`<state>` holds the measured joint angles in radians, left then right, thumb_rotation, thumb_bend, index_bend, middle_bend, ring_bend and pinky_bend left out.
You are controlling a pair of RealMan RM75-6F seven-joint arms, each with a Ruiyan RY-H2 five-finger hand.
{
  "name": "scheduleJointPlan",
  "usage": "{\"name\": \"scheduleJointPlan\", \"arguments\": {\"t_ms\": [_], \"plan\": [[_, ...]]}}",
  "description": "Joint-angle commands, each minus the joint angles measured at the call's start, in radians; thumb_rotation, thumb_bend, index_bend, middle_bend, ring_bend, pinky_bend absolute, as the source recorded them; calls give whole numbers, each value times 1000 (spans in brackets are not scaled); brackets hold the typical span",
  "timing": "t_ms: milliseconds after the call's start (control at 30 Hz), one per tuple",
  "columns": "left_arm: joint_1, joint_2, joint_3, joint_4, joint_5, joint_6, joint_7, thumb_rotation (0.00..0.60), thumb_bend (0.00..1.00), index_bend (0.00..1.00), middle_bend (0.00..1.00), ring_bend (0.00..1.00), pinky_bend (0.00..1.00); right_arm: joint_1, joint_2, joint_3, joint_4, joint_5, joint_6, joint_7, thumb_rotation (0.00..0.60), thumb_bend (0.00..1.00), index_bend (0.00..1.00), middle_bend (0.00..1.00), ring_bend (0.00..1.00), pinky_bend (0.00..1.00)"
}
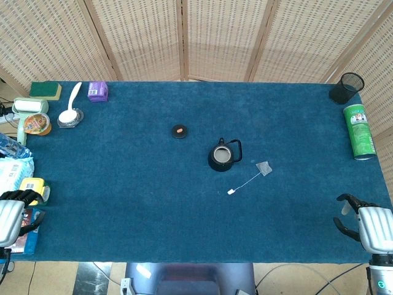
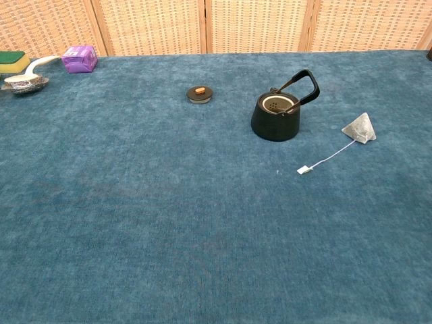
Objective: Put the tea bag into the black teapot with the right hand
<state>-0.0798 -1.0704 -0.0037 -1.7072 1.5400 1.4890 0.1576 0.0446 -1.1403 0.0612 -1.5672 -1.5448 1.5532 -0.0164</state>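
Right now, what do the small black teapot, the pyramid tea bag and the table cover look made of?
Small black teapot: matte black, probably cast iron or dark ceramic; dull sheen, thick body, rigid hoop handle.
Pyramid tea bag: translucent pale mesh, likely nylon or fine paper, with a thin white string and tag.
Table cover: dark blue felt or short-pile fabric; fuzzy, non-reflective texture.

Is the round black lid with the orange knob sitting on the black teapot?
No, the round black lid with the orange knob lies on the blue table cloth, apart from the open black teapot.
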Motion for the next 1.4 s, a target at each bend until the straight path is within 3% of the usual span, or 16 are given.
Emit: {"name": "scheduleJointPlan", "arguments": {"t_ms": [33,700,900,1067,1167,1267,1400], "plan": [[0,-2,0,2,1,-1,0,600,335,479,449,382,348,0,-1,-1,2,0,-2,-1,600,281,386,574,678,666],[-2,9,-9,4,21,21,-7,600,333,479,449,381,348,8,4,-6,-1,-14,-16,16,600,281,381,570,676,657],[-7,23,-13,-6,32,24,-4,600,335,479,449,382,348,39,17,-2,-4,-33,-49,63,600,273,329,553,669,601],[-15,40,-20,-20,39,24,0,600,334,479,449,381,348,93,32,7,-20,-66,-98,94,600,266,295,558,728,632],[-22,50,-28,-27,44,24,4,600,335,479,449,382,348,140,40,14,-36,-91,-144,107,600,266,284,632,863,753],[-32,62,-35,-37,46,18,7,600,335,479,449,382,348,195,68,14,-76,-96,-228,139,600,267,270,827,994,962],[-43,72,-42,-48,47,12,14,600,335,479,449,382,348,247,86,17,-110,-99,-298,140,600,292,244,975,1000,1000]]}}
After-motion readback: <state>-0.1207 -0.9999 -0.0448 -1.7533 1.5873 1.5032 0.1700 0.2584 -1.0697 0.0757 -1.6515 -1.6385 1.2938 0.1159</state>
